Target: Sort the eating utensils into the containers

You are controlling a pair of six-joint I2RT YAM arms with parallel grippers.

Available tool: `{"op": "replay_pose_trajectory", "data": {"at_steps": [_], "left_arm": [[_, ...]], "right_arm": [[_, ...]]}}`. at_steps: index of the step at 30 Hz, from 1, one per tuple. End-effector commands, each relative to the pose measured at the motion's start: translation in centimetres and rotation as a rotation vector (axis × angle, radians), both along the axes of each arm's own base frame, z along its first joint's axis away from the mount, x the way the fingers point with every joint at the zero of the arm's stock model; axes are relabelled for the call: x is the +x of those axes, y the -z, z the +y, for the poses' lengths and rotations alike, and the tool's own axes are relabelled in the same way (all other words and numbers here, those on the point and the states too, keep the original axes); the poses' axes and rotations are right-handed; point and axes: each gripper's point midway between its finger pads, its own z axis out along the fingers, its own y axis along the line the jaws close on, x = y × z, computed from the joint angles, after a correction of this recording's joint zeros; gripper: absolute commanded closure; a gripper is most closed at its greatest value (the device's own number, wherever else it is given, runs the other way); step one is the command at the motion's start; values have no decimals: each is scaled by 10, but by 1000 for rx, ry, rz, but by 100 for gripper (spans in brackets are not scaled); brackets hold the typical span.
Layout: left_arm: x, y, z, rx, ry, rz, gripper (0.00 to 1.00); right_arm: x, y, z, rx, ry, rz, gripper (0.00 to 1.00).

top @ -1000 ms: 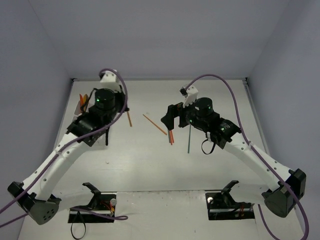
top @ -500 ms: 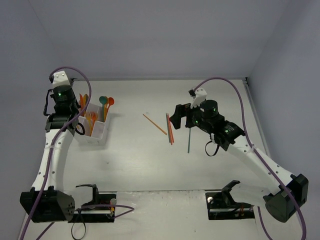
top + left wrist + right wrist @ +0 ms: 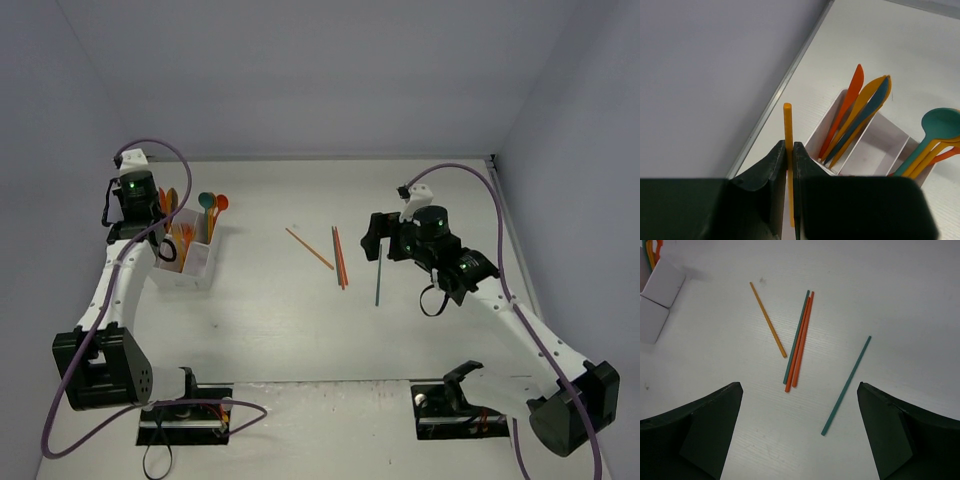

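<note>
- Since half a second before, the right gripper (image 3: 797, 390) had drawn back rightward, jaws wide apart above five loose sticks (image 3: 799, 342) on the table (image 3: 270, 320), with open room around.
- The left gripper (image 3: 788, 150) pinched an orange stick (image 3: 787, 125) by the box (image 3: 875, 137), near the table's left edge.
- Only the left wrist view showed this grip.

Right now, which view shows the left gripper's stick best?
Left wrist: the orange stick stands clamped in the left gripper. In top external I cannot make it out; right wrist does not show it.
</note>
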Motion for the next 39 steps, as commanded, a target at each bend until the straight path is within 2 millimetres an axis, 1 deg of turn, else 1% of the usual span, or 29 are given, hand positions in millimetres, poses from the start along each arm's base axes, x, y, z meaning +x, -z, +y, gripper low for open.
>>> {"op": "replay_pose_trajectory", "data": {"at_steps": [1,5,7,9,12,13,15,18,20,22,23,25,27,29,31,33,35,39], "left_arm": [[4,-9,10,0,-46,-87,95],[-5,5,9,-15,-53,-61,94],[-10,10,8,-18,-56,-51,92],[-14,10,7,-24,-53,-53,91],[-18,8,4,-27,-36,-52,88],[-18,6,3,-28,-30,-53,85],[-20,2,2,-29,-25,-56,74],[-25,-7,-2,-41,-9,-67,68],[-29,-17,-7,-57,9,-65,60],[-35,-33,-15,-92,31,-94,53],[-39,-44,-20,-110,49,-106,47],[-46,-55,-33,-154,80,-122,42],[-48,-74,-47,-190,127,-154,37],[-51,-88,-73,-223,217,-155,35],[-56,-96,-99,-257,296,-146,34],[-62,-106,-121,-290,365,-155,33],[-67,-110,-140,-329,424,-163,33],[-79,-111,-166,-411,506,-161,32]], "right_arm": [[10,25,-20,-54,131,68,9],[7,58,-23,-66,190,182,16],[6,73,-24,-70,213,233,18],[3,88,-25,-81,238,286,21],[0,111,-30,-110,280,353,21],[-1,117,-31,-114,295,373,21],[-2,128,-33,-130,313,401,21],[-6,143,-35,-149,335,445,21],[-6,149,-35,-154,345,462,20],[-6,156,-36,-165,354,479,20],[-6,159,-36,-172,359,487,20],[-7,167,-37,-183,369,505,20],[-8,174,-39,-198,378,523,21],[-9,180,-40,-212,384,535,22],[-10,185,-41,-227,387,547,24],[-10,190,-41,-241,393,556,29],[-10,195,-42,-251,401,566,35],[-10,203,-43,-265,416,584,51]]}}
